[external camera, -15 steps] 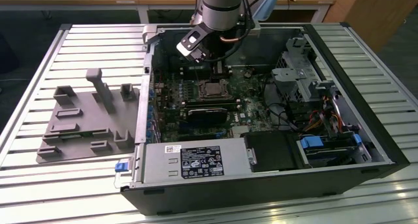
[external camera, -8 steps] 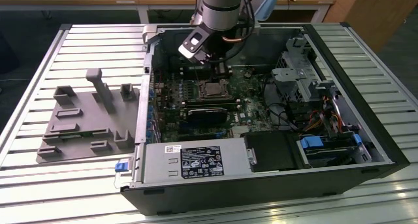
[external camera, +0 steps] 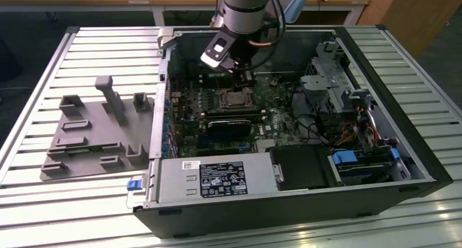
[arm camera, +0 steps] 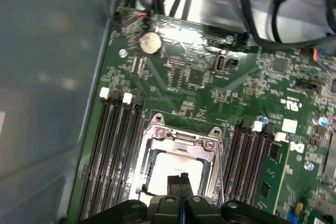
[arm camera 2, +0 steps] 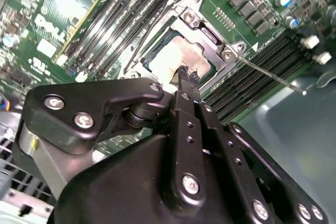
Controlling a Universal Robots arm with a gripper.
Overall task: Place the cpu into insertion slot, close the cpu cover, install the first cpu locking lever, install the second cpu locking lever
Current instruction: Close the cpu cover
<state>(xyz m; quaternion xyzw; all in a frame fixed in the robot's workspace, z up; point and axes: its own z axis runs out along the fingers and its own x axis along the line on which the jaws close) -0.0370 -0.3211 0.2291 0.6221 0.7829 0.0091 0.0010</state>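
One arm, exterior view: the gripper (external camera: 243,77) hangs inside the open computer case (external camera: 289,218), just above the socket where the cpu (external camera: 234,99) lies on the motherboard (external camera: 278,112).
Exterior view, surroundings: a grey fixture tray (external camera: 86,145) rests on the slatted table (external camera: 43,204) at the exterior view's left, well apart. The power supply (external camera: 216,180) and cable bundle (external camera: 361,131) are clear of the socket.
Second wrist view, fingers (arm camera 2: 190,111): pressed together with nothing between them, tip over the cpu's edge. I cannot tell if it touches.
Second wrist view, socket: the cpu cover (arm camera 2: 207,35) looks to be lying down around the chip. A long lever (arm camera 2: 273,77) sticks out free over the memory slots (arm camera 2: 257,100), and a thin lever (arm camera 2: 137,45) stands on the opposite side.
Step, as judged: seating the cover or catching a lever. Push slowly with the closed tip on the metal frame or rod, never on the bare chip top.
First wrist view: the cpu is seated in its frame with slots on both sides and the coin battery (arm camera: 150,43) well apart.
Obstacles: the loose levers and slot latches flank the socket closely, so a sideways slip could snag them.
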